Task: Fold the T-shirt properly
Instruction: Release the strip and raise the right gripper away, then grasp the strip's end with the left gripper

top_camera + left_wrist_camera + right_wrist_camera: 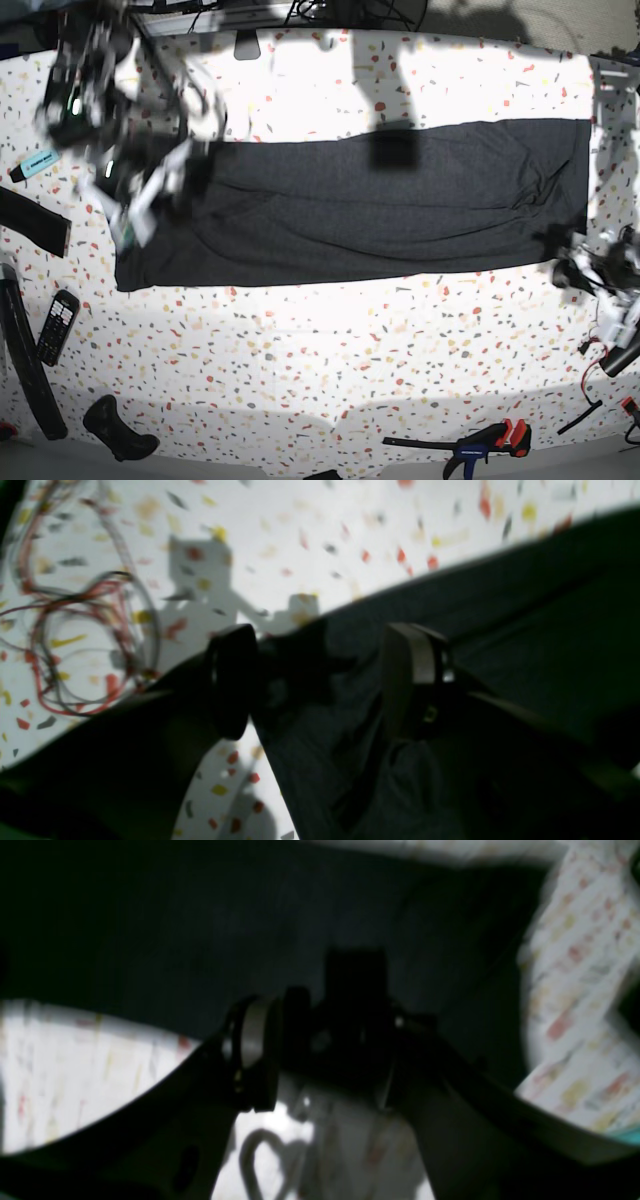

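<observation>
The T-shirt (380, 205) lies flat as a long dark band across the speckled table, plain side up. At its right end my left gripper (572, 262) sits by the near corner. In the left wrist view this gripper (325, 680) is open, its jaws wide apart over a rumpled bit of the T-shirt (525, 630) without pinching it. My right gripper (150, 200) hovers at the shirt's left end, blurred by motion. The right wrist view shows the right gripper (327, 1060) with its jaws apart above the T-shirt (175, 940) edge. A dark shadow fills the gap.
Loose red and black cables (90, 640) lie beside the left gripper. On the table's left are a black strap (32, 220), a remote (57, 325), a long black strip (25, 365) and a blue marker (35, 163). A clamp (480, 445) lies at the front.
</observation>
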`<state>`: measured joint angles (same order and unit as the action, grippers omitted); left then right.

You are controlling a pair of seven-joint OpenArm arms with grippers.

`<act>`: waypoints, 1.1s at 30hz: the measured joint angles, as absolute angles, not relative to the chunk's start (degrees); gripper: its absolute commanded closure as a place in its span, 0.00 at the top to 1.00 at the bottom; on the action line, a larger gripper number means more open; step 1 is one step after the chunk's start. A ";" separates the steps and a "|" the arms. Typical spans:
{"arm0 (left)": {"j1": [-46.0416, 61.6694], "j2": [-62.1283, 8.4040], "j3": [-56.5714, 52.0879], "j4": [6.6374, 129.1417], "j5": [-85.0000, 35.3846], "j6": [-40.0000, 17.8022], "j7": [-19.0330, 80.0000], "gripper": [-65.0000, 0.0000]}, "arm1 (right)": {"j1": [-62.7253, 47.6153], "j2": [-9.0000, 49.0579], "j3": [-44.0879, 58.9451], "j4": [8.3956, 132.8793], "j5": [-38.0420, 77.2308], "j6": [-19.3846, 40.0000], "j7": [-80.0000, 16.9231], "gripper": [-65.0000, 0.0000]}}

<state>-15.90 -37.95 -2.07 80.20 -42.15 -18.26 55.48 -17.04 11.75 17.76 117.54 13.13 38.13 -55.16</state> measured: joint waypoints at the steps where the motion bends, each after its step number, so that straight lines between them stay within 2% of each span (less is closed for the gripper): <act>1: -15.92 -37.98 -3.27 80.20 -42.76 -18.22 55.70 0.57 | -19.79 11.75 17.74 118.58 13.96 38.17 -55.18 0.41; 6: -14.26 -37.95 -7.73 80.20 -42.87 -18.20 56.60 0.57 | -30.74 11.84 17.82 124.73 18.06 38.02 -54.54 0.41; 13: -2.63 -37.63 -13.21 78.85 -40.64 -18.33 55.07 0.57 | -42.06 11.88 17.80 133.99 18.00 38.04 -55.61 0.41; 16: -3.14 -37.85 -15.55 73.80 -45.87 -18.83 55.94 0.57 | -44.14 11.90 17.80 134.02 18.15 38.15 -55.37 0.41; 20: -5.63 -39.09 -16.05 62.81 -55.64 -27.57 59.61 0.57 | -44.40 11.92 17.80 134.04 21.08 38.22 -56.77 0.41; 26: -10.76 -39.55 -16.21 44.47 -59.55 -38.85 60.66 0.57 | -44.25 11.92 17.80 134.04 21.02 38.22 -56.88 0.41; 33: -11.77 -39.38 -16.43 37.91 -68.25 -39.86 65.73 0.57 | -44.29 11.88 17.80 134.04 20.99 38.20 -56.90 0.41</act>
